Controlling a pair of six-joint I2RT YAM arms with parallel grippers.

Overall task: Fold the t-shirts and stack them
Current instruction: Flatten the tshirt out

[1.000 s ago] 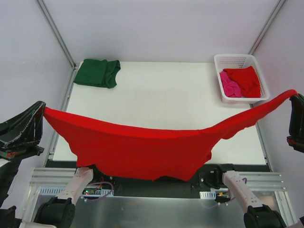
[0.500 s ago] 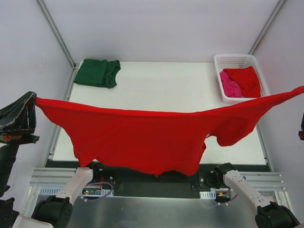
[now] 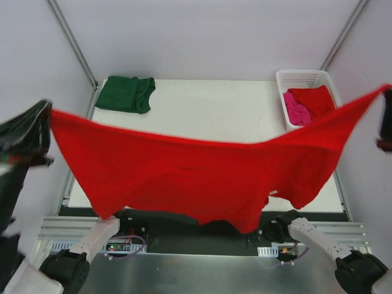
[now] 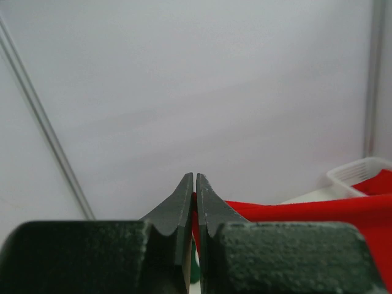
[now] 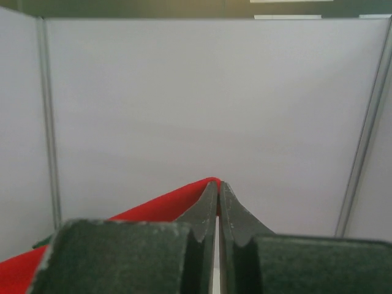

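A bright red t-shirt [image 3: 184, 177] hangs spread wide in the air above the near half of the table, held by its two upper corners. My left gripper [image 3: 48, 116] is shut on the left corner, and my right gripper [image 3: 386, 92] is shut on the right corner at the frame's edge. In the left wrist view the red cloth [image 4: 294, 211] runs out from between the closed fingertips [image 4: 195, 184]. In the right wrist view the cloth [image 5: 159, 208] comes out leftward from the closed tips [image 5: 218, 187]. A folded dark green t-shirt [image 3: 126, 94] lies at the table's far left corner.
A white lattice basket [image 3: 294, 77] stands at the far right corner and holds a red tee [image 3: 315, 101] and a pink one [image 3: 295, 110]. The white table [image 3: 208, 116] shows beyond the hanging cloth. Enclosure walls and metal posts close in on both sides.
Both grippers have pulled the shirt's top edge farther back, so the cloth now hangs broader and covers more of the table; the right corner has moved most.
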